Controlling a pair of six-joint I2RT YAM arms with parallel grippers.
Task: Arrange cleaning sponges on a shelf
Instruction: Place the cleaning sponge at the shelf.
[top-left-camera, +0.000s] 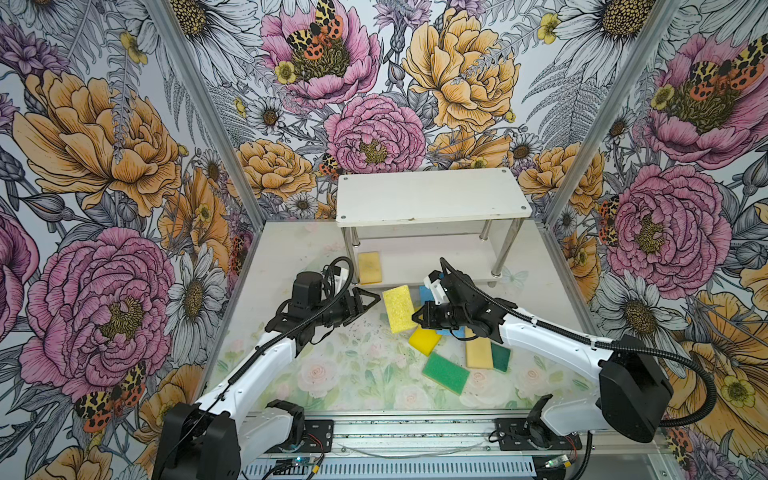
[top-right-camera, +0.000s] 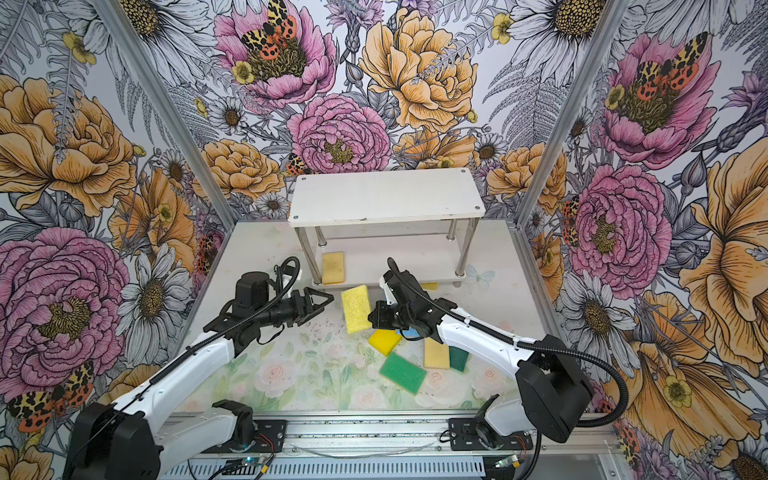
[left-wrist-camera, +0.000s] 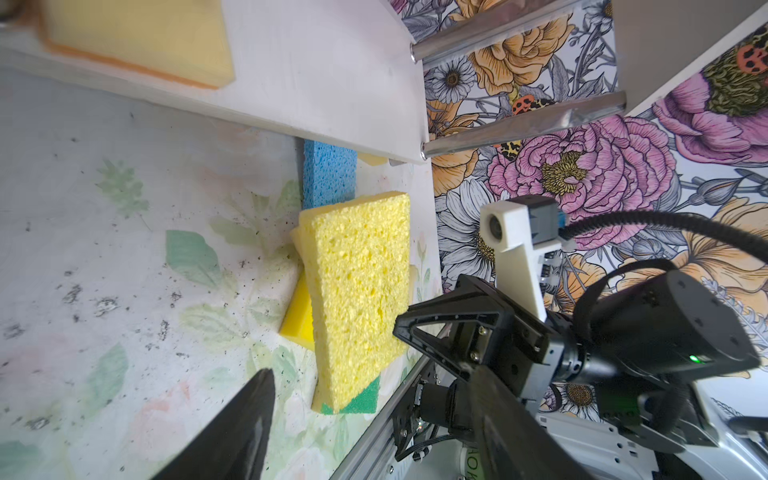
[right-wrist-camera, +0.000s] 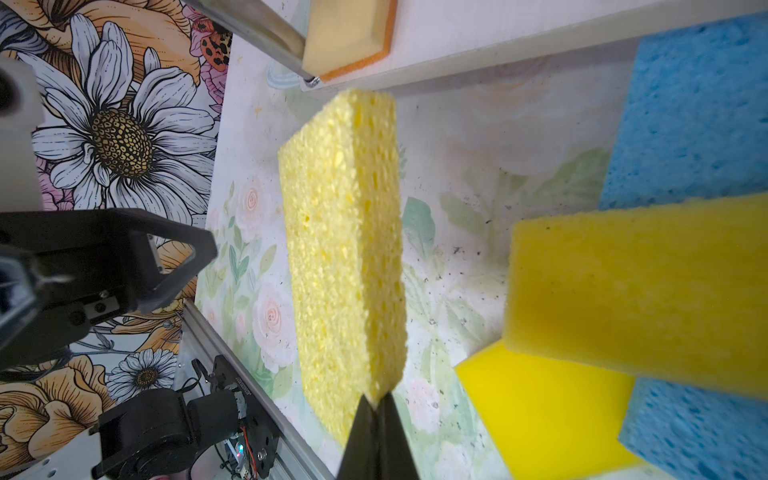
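Note:
My right gripper (top-left-camera: 415, 316) (right-wrist-camera: 376, 405) is shut on one corner of a porous yellow sponge (top-left-camera: 398, 308) (right-wrist-camera: 340, 257) and holds it on edge above the table, in front of the shelf (top-left-camera: 432, 195). Just left of this sponge, my left gripper (top-left-camera: 372, 301) (left-wrist-camera: 372, 374) is open with nothing between its fingers. A tan sponge (top-left-camera: 370, 267) (left-wrist-camera: 137, 37) lies at the left end of the shelf's lower board. The shelf's top board is bare.
More sponges lie on the table under and beside the right arm: a bright yellow one (top-left-camera: 424, 340), a green one (top-left-camera: 445, 372), a tan one (top-left-camera: 478, 353) beside a dark green one (top-left-camera: 500, 357), and a blue one (right-wrist-camera: 698, 116). Flowered walls close in three sides.

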